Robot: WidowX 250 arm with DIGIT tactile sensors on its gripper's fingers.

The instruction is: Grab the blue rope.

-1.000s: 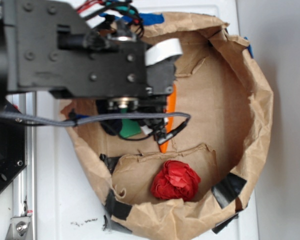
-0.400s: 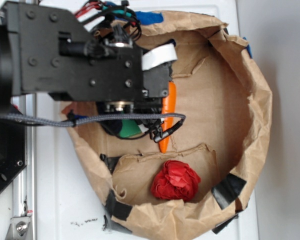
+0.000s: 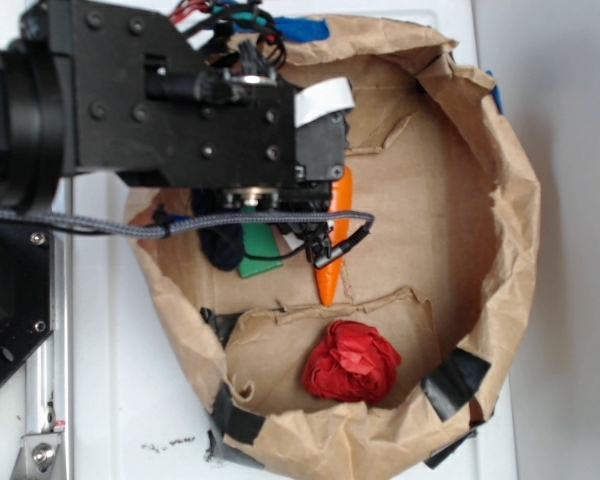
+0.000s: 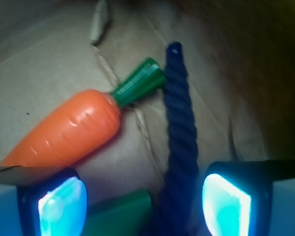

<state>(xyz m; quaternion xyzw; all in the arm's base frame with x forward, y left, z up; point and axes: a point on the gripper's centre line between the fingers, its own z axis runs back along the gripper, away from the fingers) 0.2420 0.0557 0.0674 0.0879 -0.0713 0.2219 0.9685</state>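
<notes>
Exterior view: black robot arm hangs over the crumpled brown paper bag [image 3: 500, 250], with dark navy twisted rope [image 3: 220, 245] beside the orange plastic carrot [image 3: 336, 240]. Wrist view: gripper [image 4: 145, 199] spread open, straddling the rope [image 4: 181, 142], carrot [image 4: 69, 130] to its left; closure appears next.

A white table [image 3: 120, 400] carries a shallow brown paper bag [image 3: 510, 250] patched with black tape. On the bag's floor lie the blue rope [image 4: 181, 132], an orange carrot [image 4: 69, 130], a green block [image 3: 260, 250] and a red crumpled ball [image 3: 350, 362].
</notes>
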